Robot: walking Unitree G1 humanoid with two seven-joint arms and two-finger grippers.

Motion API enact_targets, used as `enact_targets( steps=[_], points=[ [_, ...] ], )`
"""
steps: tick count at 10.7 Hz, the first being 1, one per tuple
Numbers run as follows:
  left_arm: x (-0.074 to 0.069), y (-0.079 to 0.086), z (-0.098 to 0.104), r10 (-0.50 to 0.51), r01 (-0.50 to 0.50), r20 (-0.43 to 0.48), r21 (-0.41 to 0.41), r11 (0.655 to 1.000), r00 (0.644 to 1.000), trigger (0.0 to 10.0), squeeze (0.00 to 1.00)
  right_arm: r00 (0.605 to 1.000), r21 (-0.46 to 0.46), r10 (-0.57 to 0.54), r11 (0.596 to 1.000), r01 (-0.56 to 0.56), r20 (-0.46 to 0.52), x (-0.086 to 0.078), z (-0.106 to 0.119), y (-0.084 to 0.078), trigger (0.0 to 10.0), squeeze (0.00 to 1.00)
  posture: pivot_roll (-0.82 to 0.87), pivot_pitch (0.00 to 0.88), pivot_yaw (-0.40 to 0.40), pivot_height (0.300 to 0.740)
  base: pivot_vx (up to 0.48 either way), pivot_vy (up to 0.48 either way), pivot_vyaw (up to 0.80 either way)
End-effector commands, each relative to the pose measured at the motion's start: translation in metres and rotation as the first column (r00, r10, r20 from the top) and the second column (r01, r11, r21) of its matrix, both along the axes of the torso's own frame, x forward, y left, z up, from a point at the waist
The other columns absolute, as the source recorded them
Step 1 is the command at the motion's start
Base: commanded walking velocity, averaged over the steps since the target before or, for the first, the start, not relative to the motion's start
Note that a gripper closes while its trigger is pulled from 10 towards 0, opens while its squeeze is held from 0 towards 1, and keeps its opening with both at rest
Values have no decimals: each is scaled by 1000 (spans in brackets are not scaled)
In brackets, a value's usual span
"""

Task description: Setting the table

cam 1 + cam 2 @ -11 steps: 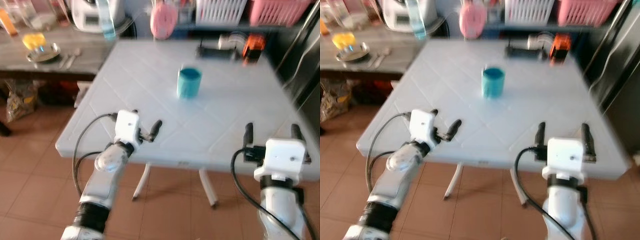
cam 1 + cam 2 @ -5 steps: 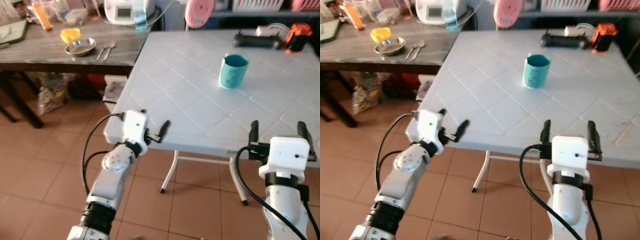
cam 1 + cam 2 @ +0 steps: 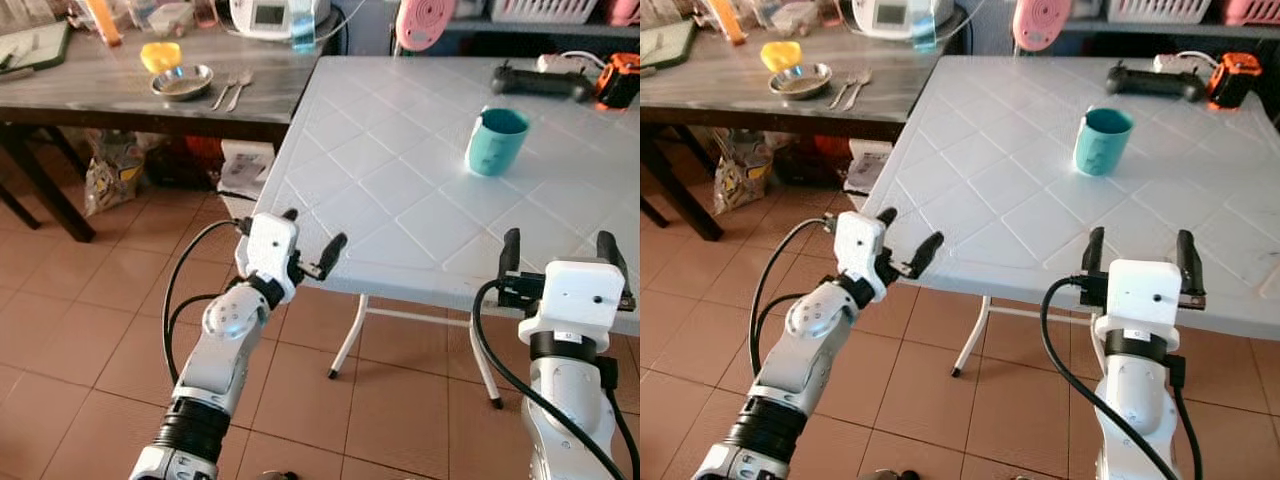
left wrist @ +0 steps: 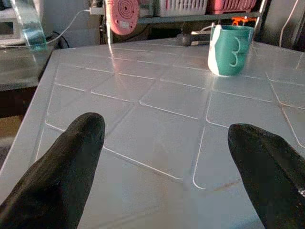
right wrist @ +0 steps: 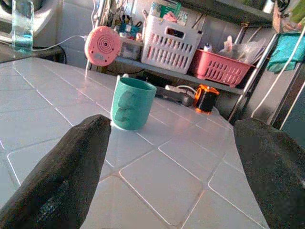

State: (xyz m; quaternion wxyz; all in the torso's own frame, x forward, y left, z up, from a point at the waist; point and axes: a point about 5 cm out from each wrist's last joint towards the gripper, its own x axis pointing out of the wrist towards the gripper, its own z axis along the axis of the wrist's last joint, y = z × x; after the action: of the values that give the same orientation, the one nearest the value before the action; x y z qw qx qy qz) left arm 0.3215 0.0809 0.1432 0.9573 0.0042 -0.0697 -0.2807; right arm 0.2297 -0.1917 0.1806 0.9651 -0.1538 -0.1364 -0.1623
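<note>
Left eye view shifts leftward from half a second ago, showing more of the dark side table (image 3: pixel 120 90); the teal cup (image 3: pixel 497 141) stands mid white table (image 3: pixel 400 190). Both grippers hover at its near edge as before. Left wrist view: left gripper (image 4: pixel 167 157) fingers spread wide. Right wrist view: right gripper (image 5: pixel 176 162) fingers wide, cup ahead.

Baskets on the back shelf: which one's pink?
The right-hand basket is pink; the white basket beside it, nearer the round pink gadget, is taller.
</note>
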Motion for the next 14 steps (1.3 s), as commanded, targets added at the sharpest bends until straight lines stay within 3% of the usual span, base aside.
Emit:
enact_targets(
  steps=[1, 5, 9, 14],
  points=[
    [0, -1, 4, -7, 7, 19, -6, 1000, 1000, 10000, 0, 1000, 3, -3, 1000, 3, 6, -2, 0, -1, 10000, 216, 40, 112, 62, 740, 0, 0, 0],
    [0, -2, 3, -14, 14, 25, -8, 1000, 1000, 10000, 0, 1000, -32, 1, 999, -1, -12, -6, -1, -6, 10000, 212, 34, 111, 62, 740, 309, 0, 0],
    [-1, -4, 1, -26, 26, 18, -5, 1000, 1000, 10000, 0, 1000, -23, 14, 1000, -15, -20, -6, -3, 1, 10000, 220, 30, 112, 62, 740, 386, 0, 0],
    [-2, -7, -2, -33, 34, 11, -5, 999, 999, 10000, 0, 1000, -29, 3, 1000, -3, -17, -6, -2, -2, 10000, 212, 24, 109, 58, 740, 389, 0, 0]
  ],
)
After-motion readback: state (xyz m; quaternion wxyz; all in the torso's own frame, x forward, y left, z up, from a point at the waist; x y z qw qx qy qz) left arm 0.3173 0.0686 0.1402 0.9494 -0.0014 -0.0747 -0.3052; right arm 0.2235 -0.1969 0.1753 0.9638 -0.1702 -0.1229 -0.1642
